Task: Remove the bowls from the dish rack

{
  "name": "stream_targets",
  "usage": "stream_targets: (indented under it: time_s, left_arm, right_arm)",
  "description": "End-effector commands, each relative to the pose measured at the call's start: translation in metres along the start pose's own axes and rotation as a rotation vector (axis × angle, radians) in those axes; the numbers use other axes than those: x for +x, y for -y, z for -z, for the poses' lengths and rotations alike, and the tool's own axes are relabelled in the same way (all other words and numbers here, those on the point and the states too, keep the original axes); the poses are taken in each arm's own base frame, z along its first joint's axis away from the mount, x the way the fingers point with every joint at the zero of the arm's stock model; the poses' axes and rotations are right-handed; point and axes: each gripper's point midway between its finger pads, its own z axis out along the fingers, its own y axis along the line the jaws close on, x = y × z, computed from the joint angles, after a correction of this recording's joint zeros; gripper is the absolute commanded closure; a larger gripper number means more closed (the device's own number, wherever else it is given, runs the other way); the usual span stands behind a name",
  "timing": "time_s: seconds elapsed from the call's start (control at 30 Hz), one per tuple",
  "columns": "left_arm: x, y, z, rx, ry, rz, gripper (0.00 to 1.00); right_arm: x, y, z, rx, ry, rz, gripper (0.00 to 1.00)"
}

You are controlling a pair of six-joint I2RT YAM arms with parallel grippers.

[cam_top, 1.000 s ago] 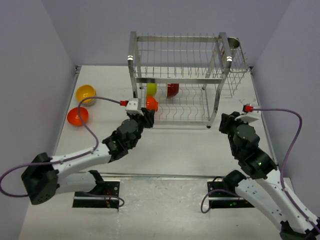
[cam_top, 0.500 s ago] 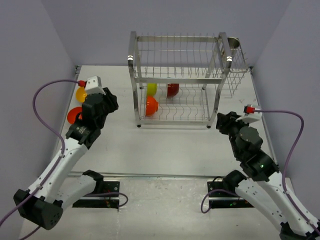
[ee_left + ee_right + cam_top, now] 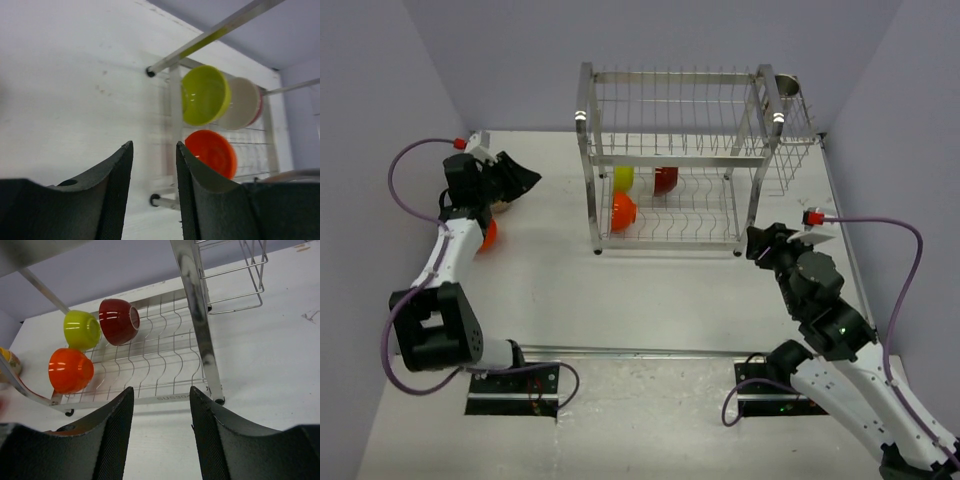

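Inside dish rack (image 3: 586,150), bowls (image 3: 623,211) on edge

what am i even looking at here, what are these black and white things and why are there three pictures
These are two robot arms bolted at the near edge of a white table. The wide picture comes from a fixed camera above and behind them. The other two come from a camera on each wrist, so the dark shapes at the bottom are that arm's own tool: the left tool and the right tool. Both are open and hold nothing. At the back stands a steel wire dish rack with an orange bowl, a lime-green bowl and a dark red bowl on its lower shelf. An orange-red bowl lies on the table by the left arm, partly hidden.
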Motion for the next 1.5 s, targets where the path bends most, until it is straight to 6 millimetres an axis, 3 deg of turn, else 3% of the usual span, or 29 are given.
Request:
stream_targets:
  time_s: [0.0,0.03,0.07,0.23,0.27,0.37,0.4,0.53,0.63,0.7,0.77,0.87,0.93,1.23,1.47]
  left_arm:
    - [-0.032,0.062,-0.012,0.39,-0.001,0.002,0.6]
    - [-0.022,0.056,-0.029,0.416,-0.056,0.103,0.6]
    - [-0.032,0.069,-0.03,0.507,-0.03,0.077,0.62]
    - [-0.023,0.047,-0.078,0.555,-0.119,0.227,0.66]
    - [-0.035,0.055,-0.079,0.604,-0.09,0.197,0.66]
    - [-0.034,0.072,-0.085,0.734,-0.156,0.223,0.65]
    - [-0.025,0.069,-0.096,0.734,-0.198,0.278,0.68]
    - [-0.024,0.09,-0.111,0.798,-0.258,0.272,0.71]
    - [-0.009,0.098,-0.135,0.758,-0.324,0.28,0.71]
    - [0.011,0.099,-0.152,0.716,-0.383,0.267,0.71]
    - [0.016,0.107,-0.162,0.701,-0.399,0.244,0.71]
    - [0.033,0.117,-0.17,0.692,-0.437,0.215,0.71]
    - [0.034,0.117,-0.171,0.68,-0.438,0.227,0.71]
    - [0.047,0.096,-0.178,0.546,-0.449,0.219,0.65]
    - [0.065,0.1,-0.174,0.56,-0.49,0.223,0.64]
  right_arm:
    - [-0.007,-0.01,0.0,-0.027,-0.008,-0.002,0.5]
    - [-0.007,-0.01,0.0,-0.026,-0.009,0.001,0.5]
    - [-0.007,-0.009,0.001,-0.025,-0.007,0.0,0.5]
    - [-0.013,-0.005,0.007,-0.019,0.024,-0.012,0.5]
    - [-0.013,-0.005,0.008,-0.022,0.028,-0.014,0.5]
    - [-0.014,-0.003,0.009,-0.012,0.031,-0.012,0.5]
    - [-0.013,-0.002,0.008,-0.004,0.028,-0.008,0.5]
    - [-0.012,0.0,0.006,0.014,0.022,0.001,0.5]
    - [-0.011,0.0,0.005,0.019,0.015,0.005,0.5]
    - [-0.01,0.0,0.004,0.022,0.012,0.007,0.5]
    - [-0.009,0.001,0.004,0.025,0.009,0.008,0.5]
    - [-0.007,0.002,0.004,0.03,0.006,0.008,0.5]
    - [-0.008,0.004,0.005,0.034,0.009,0.006,0.5]
    - [-0.008,0.005,0.009,0.025,0.021,-0.009,0.5]
    - [-0.007,0.006,0.01,0.025,0.024,-0.013,0.5]
